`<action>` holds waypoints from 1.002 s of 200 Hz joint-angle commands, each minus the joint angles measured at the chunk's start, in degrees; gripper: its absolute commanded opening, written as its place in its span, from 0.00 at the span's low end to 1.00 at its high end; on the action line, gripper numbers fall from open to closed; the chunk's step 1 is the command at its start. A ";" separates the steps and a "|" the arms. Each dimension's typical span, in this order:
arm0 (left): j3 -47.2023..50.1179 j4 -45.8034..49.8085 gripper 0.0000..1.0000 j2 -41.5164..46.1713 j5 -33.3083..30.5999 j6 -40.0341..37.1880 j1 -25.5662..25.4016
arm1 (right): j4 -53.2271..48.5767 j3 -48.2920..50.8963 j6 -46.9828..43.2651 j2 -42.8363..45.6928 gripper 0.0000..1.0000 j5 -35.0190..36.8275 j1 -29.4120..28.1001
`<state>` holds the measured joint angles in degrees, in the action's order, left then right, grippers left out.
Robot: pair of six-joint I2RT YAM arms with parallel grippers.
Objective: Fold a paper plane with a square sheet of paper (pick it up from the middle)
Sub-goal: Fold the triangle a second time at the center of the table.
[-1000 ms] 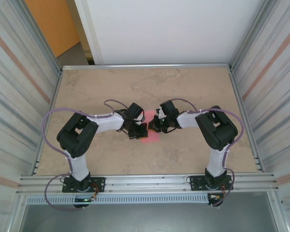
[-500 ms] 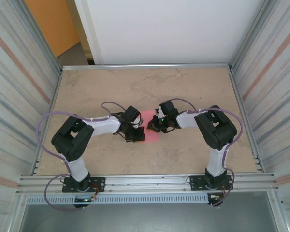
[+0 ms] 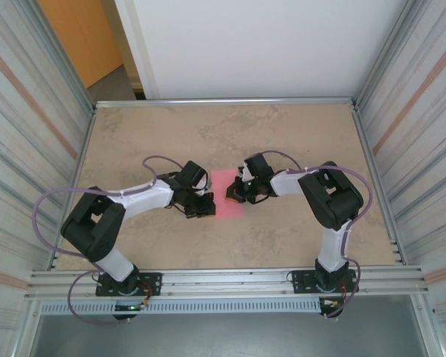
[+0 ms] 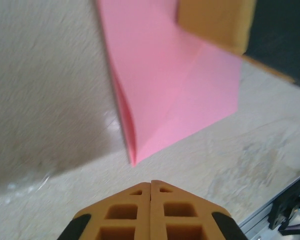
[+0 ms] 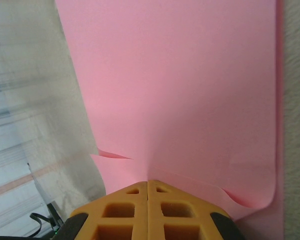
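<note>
On the table [image 3: 134,134] centre, square sheet of paper [image 3: 224,195]: flat, partly folded, with a diagonal crease showing.
Right gripper [image 5: 148,182]: fingers closed, tip pressing on the sheet's right side, likely pinning it.
Left gripper [image 4: 151,184]: closed and empty, just off the sheet's corner, probably ready to crease.

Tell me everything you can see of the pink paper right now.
The square sheet of paper is thin, matte pink, and partly folded: the left wrist view shows a diagonal crease and doubled layers along one edge. It lies on the table between the arms. The shut right gripper rests on it, where an edge curls up; the shut left gripper sits just short of its corner, not touching.
</note>
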<state>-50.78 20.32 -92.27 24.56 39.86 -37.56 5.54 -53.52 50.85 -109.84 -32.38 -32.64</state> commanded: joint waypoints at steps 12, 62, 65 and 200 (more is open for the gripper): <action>-2.14 -4.97 0.03 -3.38 1.79 3.27 0.11 | -11.39 2.98 1.03 -6.49 0.00 10.14 -0.05; -2.46 -4.80 0.03 -6.62 1.15 3.65 0.03 | -11.43 2.94 1.01 -6.06 0.00 9.97 -0.01; -2.45 -4.53 0.03 -6.72 0.90 3.64 0.03 | -11.43 2.92 1.01 -6.06 0.00 9.96 -0.04; -1.26 1.57 0.00 -10.92 -2.56 1.92 0.03 | -17.98 -6.25 -8.39 7.10 0.09 6.50 -2.74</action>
<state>-52.93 16.82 -100.62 24.38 42.65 -37.50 -7.46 -57.78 46.35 -105.91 -27.18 -33.19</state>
